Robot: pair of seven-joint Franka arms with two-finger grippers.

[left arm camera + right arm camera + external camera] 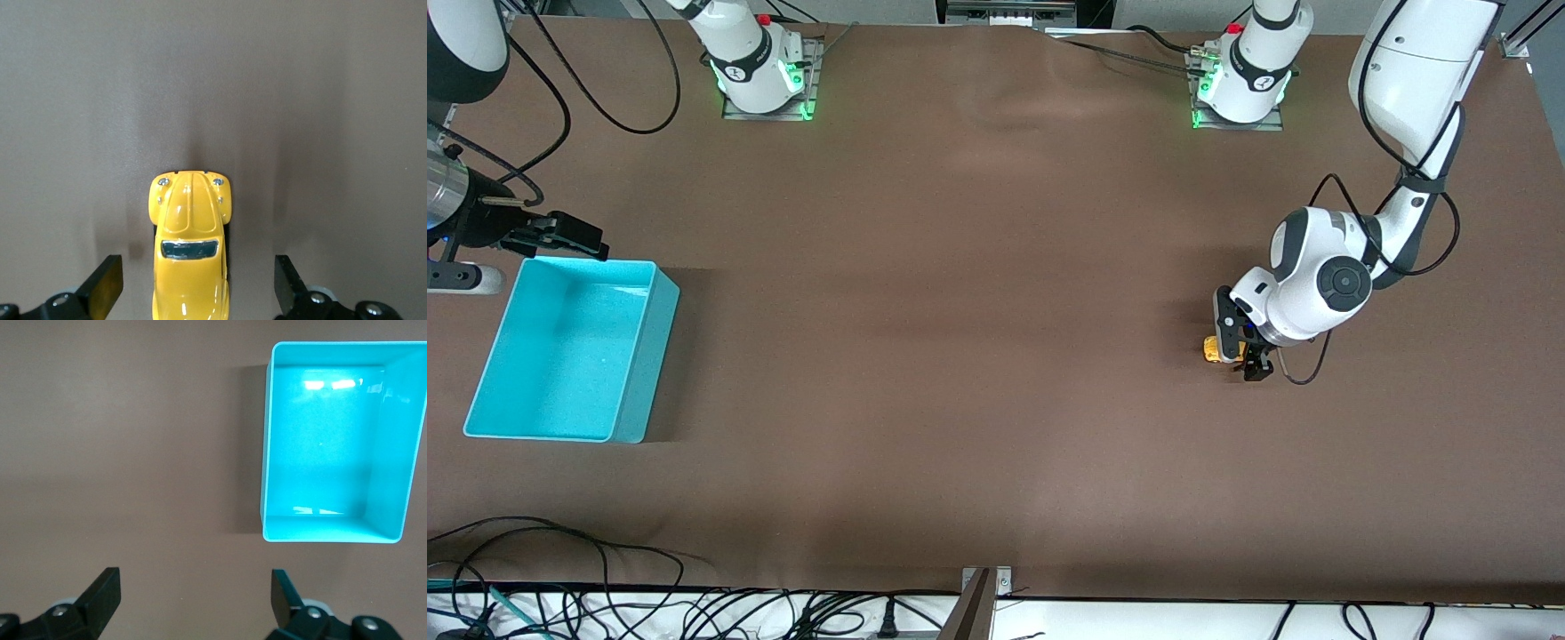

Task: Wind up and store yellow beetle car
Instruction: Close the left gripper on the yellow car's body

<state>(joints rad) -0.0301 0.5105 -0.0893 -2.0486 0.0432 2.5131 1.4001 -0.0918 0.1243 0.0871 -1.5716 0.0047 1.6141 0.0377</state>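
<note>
- left pincer (pixel 192 287) is down at the surface (pixel 978 356), wide open, straddling the yellow beetle car (pixel 191 250) without touching it
- car's long axis points to 12 o'clock in the left wrist view, crosswise to the closing line
- right pincer (pixel 193 600) waits wide open by the teal bin (pixel 569 356), so the left arm's way nearer

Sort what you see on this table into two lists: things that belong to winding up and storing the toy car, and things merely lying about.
Belongs to the job:
- yellow beetle car, on the table between the open fingers of the left gripper
- turquoise bin, empty, at the right arm's end
- right gripper, open, waiting beside the bin

Lying about:
- cables along the table's near edge
</note>
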